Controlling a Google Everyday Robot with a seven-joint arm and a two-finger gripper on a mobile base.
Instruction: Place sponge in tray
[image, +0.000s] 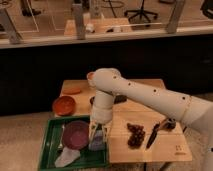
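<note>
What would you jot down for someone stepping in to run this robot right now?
Gripper: shut on the sponge, low over the right side of the green tray.
Also in the tray: a purple bowl and whitish plastic wrap.
Done: sponge carried to the tray.
Left: open the gripper to let the sponge go, then lift the arm clear.

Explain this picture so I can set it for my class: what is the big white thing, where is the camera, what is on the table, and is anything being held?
The white thing is a robot arm. One camera looks down on the table from in front. The gripper hangs over the green tray with its jaws shut on the sponge, a small grey-blue pad. In the tray lie a purple bowl and whitish plastic wrap. An orange bowl sits behind the tray. On the wooden table are dark snack pieces.
</note>
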